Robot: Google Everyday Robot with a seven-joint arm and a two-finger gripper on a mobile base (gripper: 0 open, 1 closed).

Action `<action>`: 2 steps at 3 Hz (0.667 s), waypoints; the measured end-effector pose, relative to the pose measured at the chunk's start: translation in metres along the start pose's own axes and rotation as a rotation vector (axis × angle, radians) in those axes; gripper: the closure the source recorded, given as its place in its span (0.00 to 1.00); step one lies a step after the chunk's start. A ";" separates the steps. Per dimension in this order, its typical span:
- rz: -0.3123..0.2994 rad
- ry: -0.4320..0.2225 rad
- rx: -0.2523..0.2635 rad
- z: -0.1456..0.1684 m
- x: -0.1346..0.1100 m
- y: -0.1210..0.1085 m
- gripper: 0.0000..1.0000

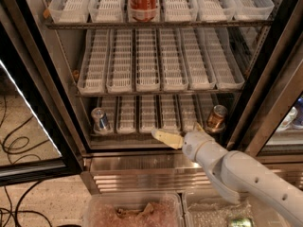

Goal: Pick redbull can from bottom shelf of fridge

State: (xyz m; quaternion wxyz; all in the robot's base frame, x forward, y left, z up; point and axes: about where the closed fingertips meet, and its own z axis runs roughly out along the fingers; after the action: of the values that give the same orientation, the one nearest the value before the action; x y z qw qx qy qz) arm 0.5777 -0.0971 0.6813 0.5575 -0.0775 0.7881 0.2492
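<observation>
I am holding my gripper (pixel 176 129) low in front of the fridge (pixel 142 167), just at the front edge of the bottom shelf (pixel 128 136), right of its middle. One pale finger (pixel 166 138) is pointing left along the shelf edge. The other seems to be poking up near the copper can (pixel 217 117), though my wrist is hiding most of it. So I am reading my hand as spread wide and carrying nothing.

The redbull can (pixel 100 120) is standing at the far left end of the bottom shelf, in the leftmost white tray and leaning slightly. It is well apart from my gripper, with several trays lying between us. The copper can is sitting at the right end of that shelf, close to my wrist. A red cola can (pixel 143 1) is standing on the top shelf.
</observation>
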 end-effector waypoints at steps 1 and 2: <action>0.021 -0.013 0.068 0.003 0.002 -0.018 0.00; 0.021 -0.013 0.068 0.003 0.002 -0.018 0.00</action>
State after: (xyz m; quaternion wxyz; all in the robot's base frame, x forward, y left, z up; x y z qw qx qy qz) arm 0.5867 -0.1110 0.6731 0.5625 -0.0487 0.7931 0.2284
